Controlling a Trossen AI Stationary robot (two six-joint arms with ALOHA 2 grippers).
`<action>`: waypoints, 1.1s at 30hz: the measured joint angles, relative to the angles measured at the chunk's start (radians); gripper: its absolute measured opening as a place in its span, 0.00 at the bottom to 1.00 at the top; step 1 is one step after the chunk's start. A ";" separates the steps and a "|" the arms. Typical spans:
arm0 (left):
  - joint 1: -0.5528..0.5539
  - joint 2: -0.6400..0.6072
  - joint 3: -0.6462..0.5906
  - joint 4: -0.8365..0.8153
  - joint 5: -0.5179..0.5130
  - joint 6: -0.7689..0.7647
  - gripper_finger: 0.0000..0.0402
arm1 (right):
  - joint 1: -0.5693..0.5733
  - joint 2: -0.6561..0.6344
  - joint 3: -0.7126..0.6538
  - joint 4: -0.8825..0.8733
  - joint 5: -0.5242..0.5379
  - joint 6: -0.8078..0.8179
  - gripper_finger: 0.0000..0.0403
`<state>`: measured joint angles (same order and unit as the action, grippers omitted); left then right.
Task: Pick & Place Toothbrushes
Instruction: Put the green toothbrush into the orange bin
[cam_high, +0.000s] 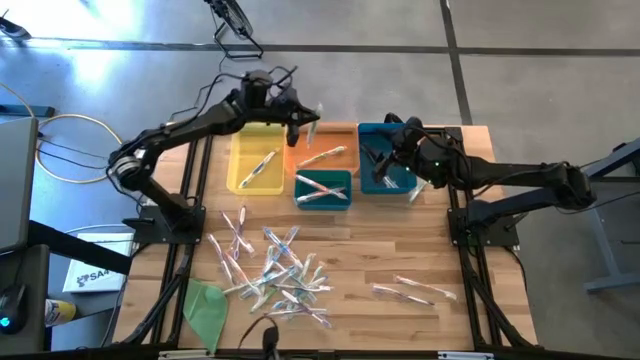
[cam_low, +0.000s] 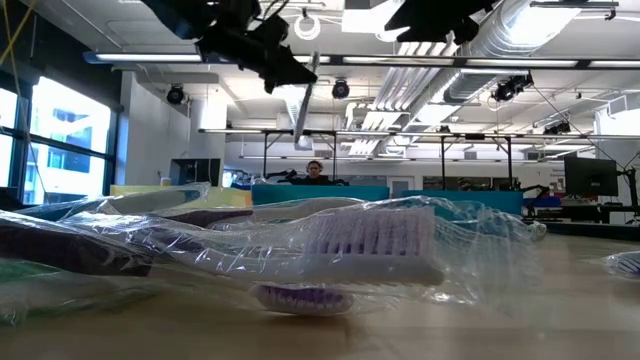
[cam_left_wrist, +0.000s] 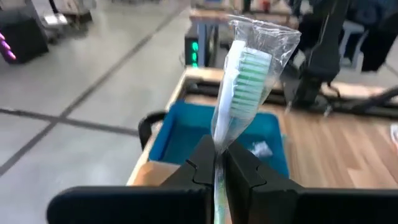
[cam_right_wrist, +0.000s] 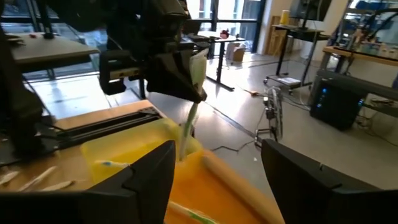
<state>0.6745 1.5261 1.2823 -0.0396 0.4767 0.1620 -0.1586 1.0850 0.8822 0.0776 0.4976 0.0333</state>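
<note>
Toothbrush (cam_left_wrist: 239, 87) hangs pinched in left fingers (cam_left_wrist: 219, 168) above orange bin (cam_high: 325, 150); lower before releasing. Right fingers (cam_high: 385, 165) gape empty.

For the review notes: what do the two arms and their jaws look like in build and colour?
Both arms are dark, nearly black, built of slim jointed links rising from bases on the table's side rails. The left arm has thin dark cables looping near its wrist. The right arm looks the same. The left gripper has flat, angular black jaws; the right gripper has broad, blocky black ones. No markings are visible.
</note>
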 joint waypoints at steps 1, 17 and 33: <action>0.000 0.020 0.028 -0.036 0.000 0.014 0.01 | -0.005 0.000 0.000 0.000 0.000 0.000 0.57; 0.000 0.292 0.210 -0.334 -0.076 0.070 0.01 | -0.012 -0.023 -0.001 0.000 0.035 -0.002 0.53; 0.000 0.403 0.210 -0.331 -0.196 0.070 0.01 | -0.012 -0.023 -0.001 -0.017 0.080 -0.004 0.53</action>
<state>0.6743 1.9295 1.4921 -0.3704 0.2806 0.2316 -0.1707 1.0618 0.8814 0.0605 0.5781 0.0296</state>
